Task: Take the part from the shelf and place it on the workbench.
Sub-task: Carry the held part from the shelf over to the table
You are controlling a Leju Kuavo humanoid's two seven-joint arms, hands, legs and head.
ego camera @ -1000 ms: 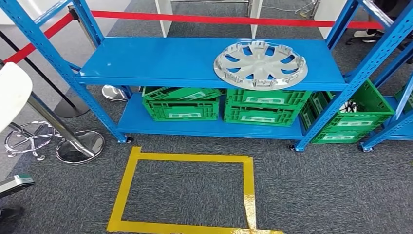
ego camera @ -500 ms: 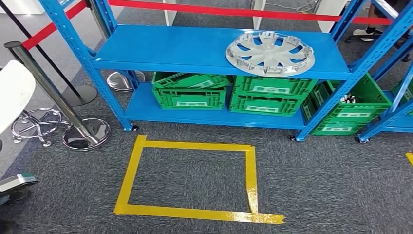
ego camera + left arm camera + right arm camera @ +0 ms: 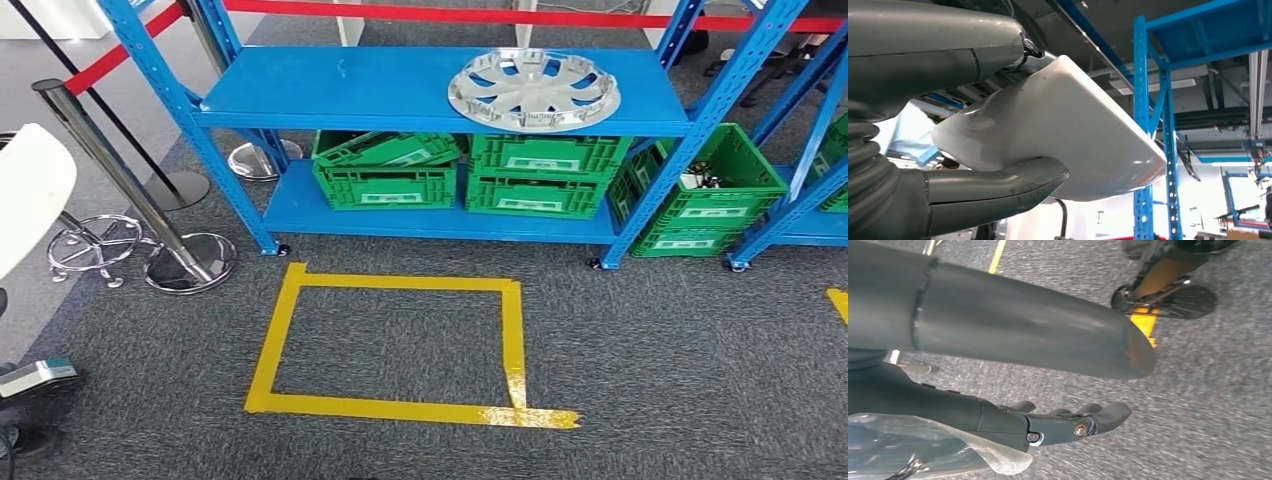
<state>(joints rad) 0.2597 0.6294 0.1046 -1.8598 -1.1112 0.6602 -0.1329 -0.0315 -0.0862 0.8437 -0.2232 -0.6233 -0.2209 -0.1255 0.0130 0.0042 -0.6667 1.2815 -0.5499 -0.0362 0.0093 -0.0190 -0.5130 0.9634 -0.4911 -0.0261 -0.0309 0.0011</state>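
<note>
A silver hubcap (image 3: 534,90) lies flat on the right half of the blue shelf's top board (image 3: 340,90), straight ahead across the carpet. My left hand (image 3: 898,100) holds the part, a glossy white piece, between its thumb (image 3: 998,192) and fingers. In the right wrist view my right hand (image 3: 938,390) hangs over grey carpet, with the thick thumb (image 3: 1023,325) apart from the loosely bent fingers (image 3: 1083,422), holding nothing.
Green crates (image 3: 385,175) (image 3: 540,175) fill the lower board, and another (image 3: 710,195) sits in the neighbouring rack. A yellow tape rectangle (image 3: 285,340) marks the floor before the shelf. At the left stand a stanchion (image 3: 190,260) with red belt and a chrome stool (image 3: 25,190) base.
The whole head picture has shifted: shelf and tape rectangle sit higher and look slightly smaller, so the camera moved. The hubcap keeps its place on the shelf.
</note>
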